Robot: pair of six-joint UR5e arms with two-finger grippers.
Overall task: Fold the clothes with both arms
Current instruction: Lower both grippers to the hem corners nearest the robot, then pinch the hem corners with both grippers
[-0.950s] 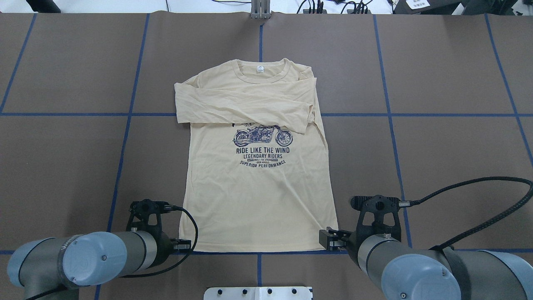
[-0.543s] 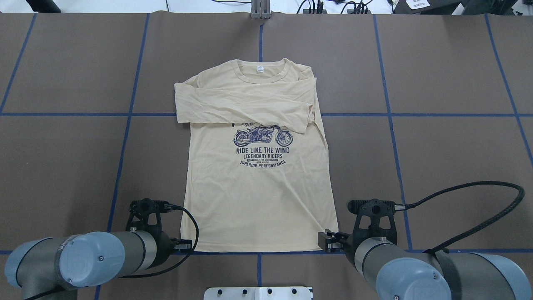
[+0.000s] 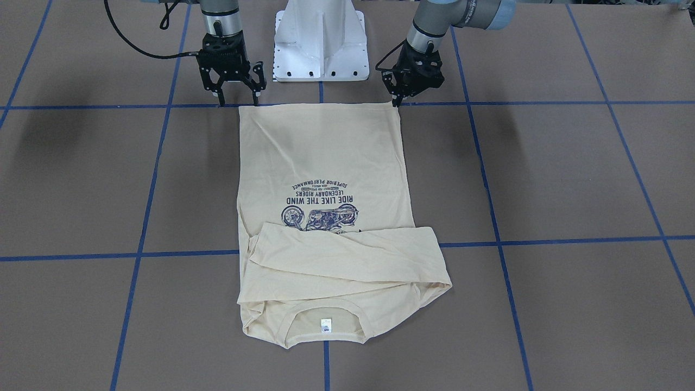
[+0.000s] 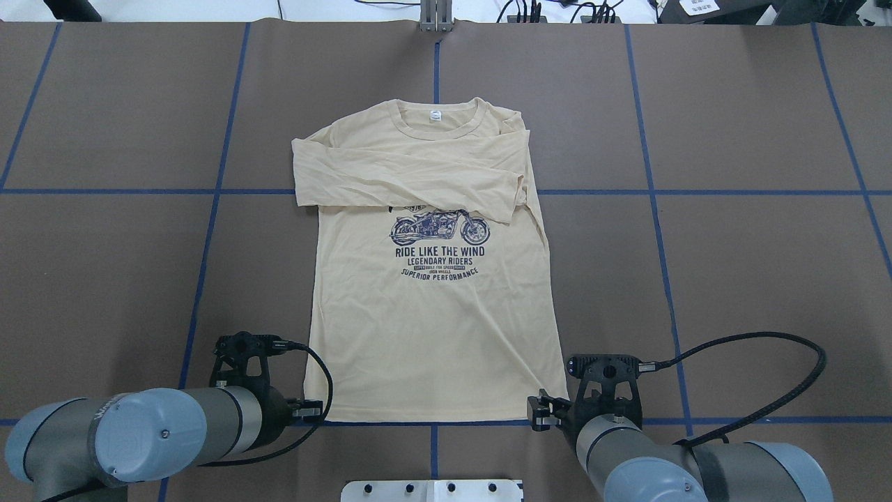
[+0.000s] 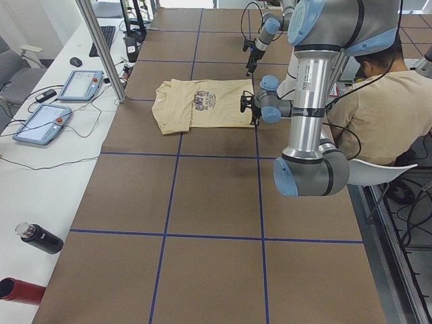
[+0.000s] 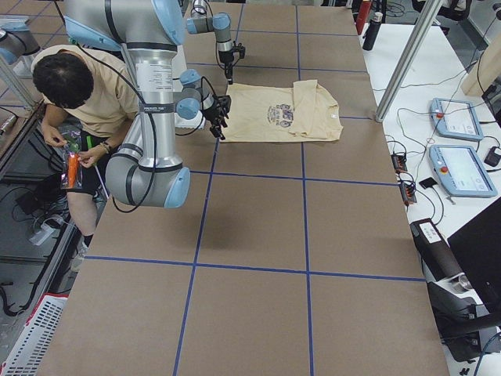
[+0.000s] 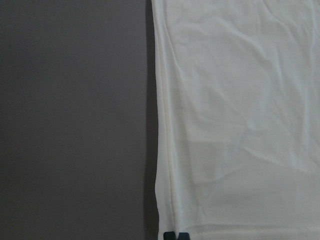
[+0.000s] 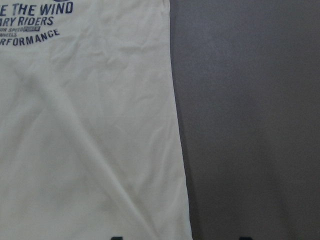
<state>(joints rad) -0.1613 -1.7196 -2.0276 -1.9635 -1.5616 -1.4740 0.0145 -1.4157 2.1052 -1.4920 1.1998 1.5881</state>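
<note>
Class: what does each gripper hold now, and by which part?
Left gripper appears to pinch the shirt at its hem corner, jaws closed. Right gripper holds nothing; jaws open.

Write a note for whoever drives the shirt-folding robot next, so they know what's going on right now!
Left gripper: fingers together on one hem corner of the shirt, seemingly pinching it.
Right gripper: open, fingers straddling the other hem corner, not gripping.
Shirt: flat on the table, print up, collar on the far side from the robot.
Done: both sleeves folded across the chest.
To do: probably close the right gripper, then lift both corners and fold the hem towards the collar.
</note>
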